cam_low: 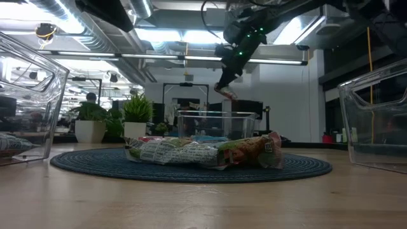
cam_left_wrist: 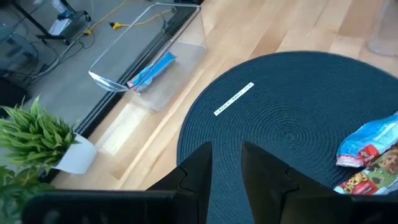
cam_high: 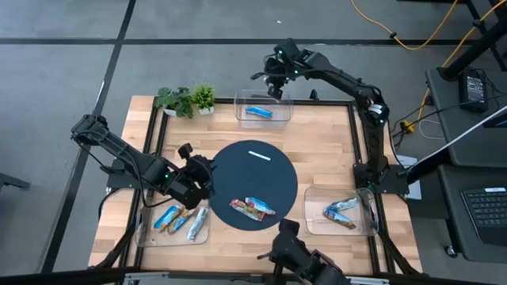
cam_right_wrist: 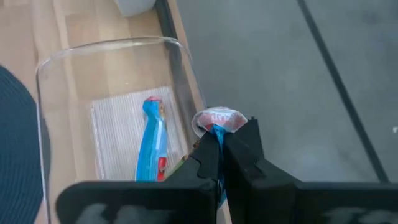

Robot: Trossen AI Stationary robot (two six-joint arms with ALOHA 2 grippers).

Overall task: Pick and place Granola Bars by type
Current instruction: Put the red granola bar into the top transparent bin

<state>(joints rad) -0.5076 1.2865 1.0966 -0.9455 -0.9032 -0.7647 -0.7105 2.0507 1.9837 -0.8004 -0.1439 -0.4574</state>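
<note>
- Nearest the front edge of the worktop (cam_high: 325, 150) stand two clear bins: the left bin (cam_high: 173, 234) holds three Granola Bars, blue, orange-brown and silver-white by their wrappers; the right bin (cam_high: 366, 212) holds what looks like two, blue and white.
- Between them, on the near part of the round dark mat (cam_high: 238, 170), two mixed-colour bars (cam_high: 253, 208) lie touching, not yet sorted.
- The left gripper (cam_left_wrist: 225, 163) hovers at the mat's left edge, its fingers parted only a little and holding nothing.
- Farther across the mat lies a thin white strip (cam_high: 259, 155), which is no bar.
- At the far edge, the far bin (cam_high: 241, 109) has one blue bar (cam_right_wrist: 152, 140) lying flat on its floor.
- The right gripper (cam_right_wrist: 221, 142) hangs above that far bin, beside its rim, fingers clamped on a blue-wrapped bar (cam_right_wrist: 217, 120) whose crimped end sticks up between them.
- Two small potted plants (cam_high: 186, 100) stand at the far left corner.
- My reading: most bars are binned; the held bar wants releasing, and the two on the mat remain.
</note>
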